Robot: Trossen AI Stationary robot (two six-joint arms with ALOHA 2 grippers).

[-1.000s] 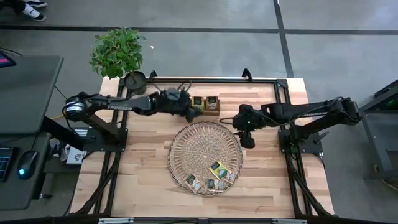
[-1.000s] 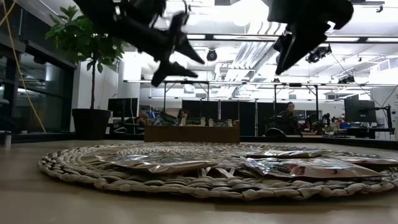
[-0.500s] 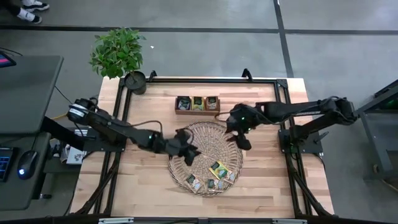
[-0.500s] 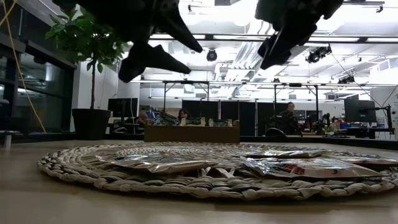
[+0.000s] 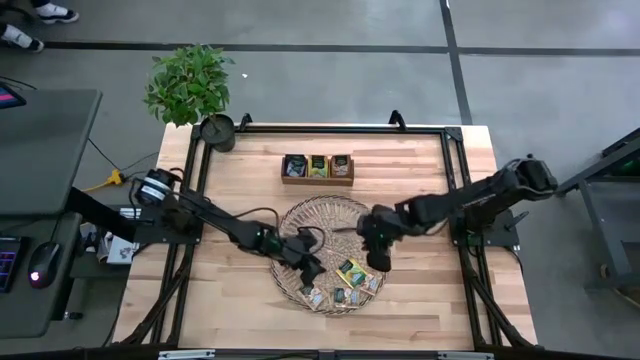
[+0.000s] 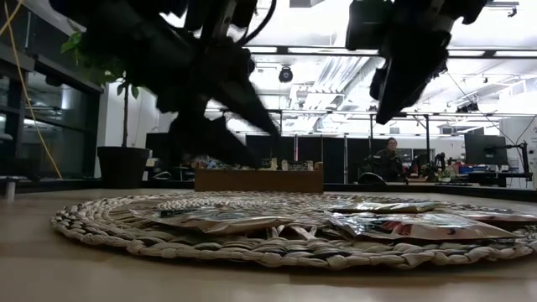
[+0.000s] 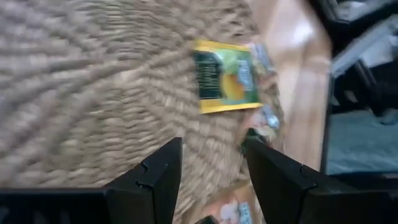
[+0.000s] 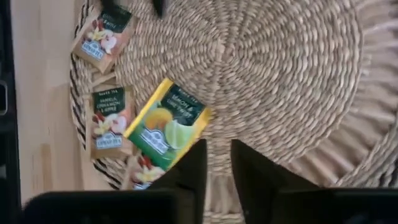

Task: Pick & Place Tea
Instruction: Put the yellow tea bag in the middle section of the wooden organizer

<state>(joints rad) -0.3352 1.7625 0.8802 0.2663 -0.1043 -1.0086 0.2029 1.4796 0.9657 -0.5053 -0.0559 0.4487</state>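
Note:
Several tea sachets lie flat on the near part of the round woven tray (image 5: 325, 225): a yellow-green one (image 5: 350, 270) (image 7: 225, 84) (image 8: 166, 124) and dark ones (image 5: 310, 292) (image 8: 109, 118) (image 8: 102, 37). My left gripper (image 5: 312, 275) (image 7: 211, 162) hangs open above the tray, just left of the sachets, with nothing between its fingers. My right gripper (image 5: 381, 262) (image 8: 219, 158) hovers over the tray's right part, beside the yellow-green sachet, with a narrow gap between its fingers and nothing in it.
A wooden box (image 5: 318, 167) with three compartments stands at the far side of the table beyond the tray. A potted plant (image 5: 190, 90) stands at the far left corner. Bare wood lies left and right of the tray.
My left gripper has swung from the wooden box at the far side toward the near edge and down, and now hangs over the tray's near part. My right gripper has also come toward the near edge and lower, over the tray. The sachets have stayed where they were.

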